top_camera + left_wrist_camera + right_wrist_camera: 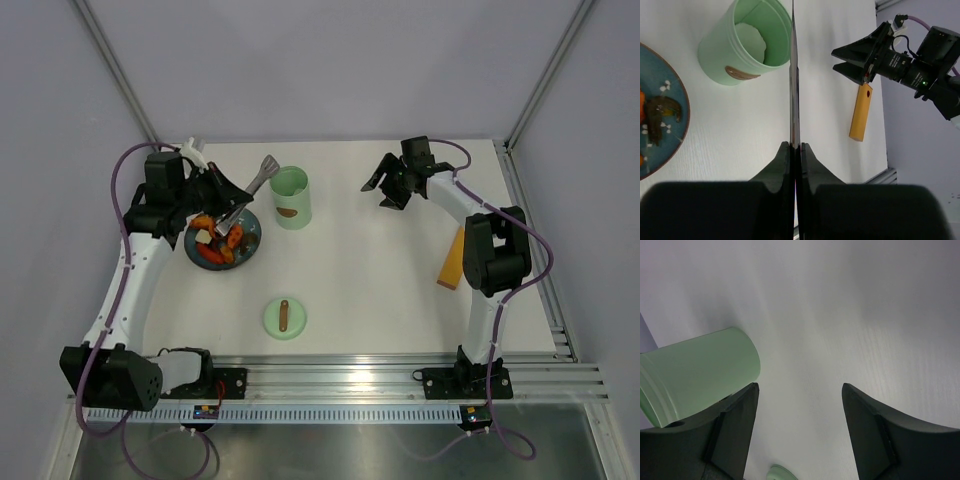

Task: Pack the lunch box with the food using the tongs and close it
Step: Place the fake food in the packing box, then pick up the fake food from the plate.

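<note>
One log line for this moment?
left gripper shut on tongs over plate | right gripper open, empty | lunch box open | lid on table

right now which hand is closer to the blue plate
Left. The left hand sits at the plate's far edge, gripping the tongs above it. The right hand hangs well off to the plate's right, past the lunch box.

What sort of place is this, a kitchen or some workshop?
Most likely a robotics lab test bench, not a kitchen: the left arm and right arm are bolted to a metal rail at the edge of a white table, boxed in by plain walls.
</note>
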### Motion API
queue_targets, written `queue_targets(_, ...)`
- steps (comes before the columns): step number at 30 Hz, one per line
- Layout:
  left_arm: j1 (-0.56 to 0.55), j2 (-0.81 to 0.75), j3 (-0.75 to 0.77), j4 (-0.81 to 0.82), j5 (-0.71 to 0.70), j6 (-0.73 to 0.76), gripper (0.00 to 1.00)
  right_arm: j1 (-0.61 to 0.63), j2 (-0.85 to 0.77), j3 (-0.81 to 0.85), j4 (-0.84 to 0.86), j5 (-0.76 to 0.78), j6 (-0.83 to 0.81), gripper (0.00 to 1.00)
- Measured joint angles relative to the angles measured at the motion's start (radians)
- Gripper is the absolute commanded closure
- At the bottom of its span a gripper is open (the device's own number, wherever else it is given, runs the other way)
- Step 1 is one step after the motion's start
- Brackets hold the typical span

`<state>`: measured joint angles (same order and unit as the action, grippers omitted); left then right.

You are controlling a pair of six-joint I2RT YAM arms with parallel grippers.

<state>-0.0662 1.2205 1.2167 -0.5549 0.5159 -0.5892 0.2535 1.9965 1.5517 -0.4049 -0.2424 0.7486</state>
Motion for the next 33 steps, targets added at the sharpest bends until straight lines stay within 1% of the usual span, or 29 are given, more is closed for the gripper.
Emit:
queue_targets(4,0.0,-0.081,0.047,-0.068,-0.092,0.048,1.0,0.005,-0.008,-0.001,-0.002,-0.004,-0.014,0.25)
queue_targets(8,0.032,-0.136,0.066,-0.145,-0.21,0.093,0.95,0.023,-0.051,-0.02,-0.007,0.0,-0.034,0.24)
queue_targets(10,0.062,-0.14,0.058,-0.179,-0.257,0.102,0.9,0.037,-0.085,-0.035,-0.012,0.008,-0.049,0.24)
queue_targets(12,0.101,-0.139,0.03,-0.204,-0.297,0.109,0.82,0.049,-0.119,-0.052,-0.018,0.019,-0.065,0.22)
queue_targets(13,0.121,-0.139,0.01,-0.216,-0.314,0.111,0.8,0.053,-0.14,-0.064,-0.021,0.024,-0.073,0.22)
queue_targets(18,0.229,-0.118,-0.08,-0.272,-0.347,0.119,0.8,0.059,-0.241,-0.132,-0.035,0.026,-0.103,0.21)
queue_targets(20,0.248,-0.096,-0.094,-0.282,-0.361,0.124,0.79,0.059,-0.262,-0.144,-0.035,0.026,-0.108,0.2)
queue_targets(25,0.249,-0.067,-0.104,-0.283,-0.366,0.148,0.76,0.059,-0.266,-0.156,-0.034,0.014,-0.113,0.2)
queue_targets(28,0.249,-0.066,-0.113,-0.283,-0.372,0.161,0.71,0.059,-0.266,-0.169,-0.033,0.012,-0.113,0.19)
queue_targets(29,0.249,-0.066,-0.114,-0.285,-0.373,0.167,0.68,0.059,-0.266,-0.174,-0.033,0.011,-0.112,0.19)
queue_targets(33,0.249,-0.045,-0.114,-0.286,-0.373,0.182,0.67,0.059,-0.266,-0.179,-0.033,0.004,-0.112,0.19)
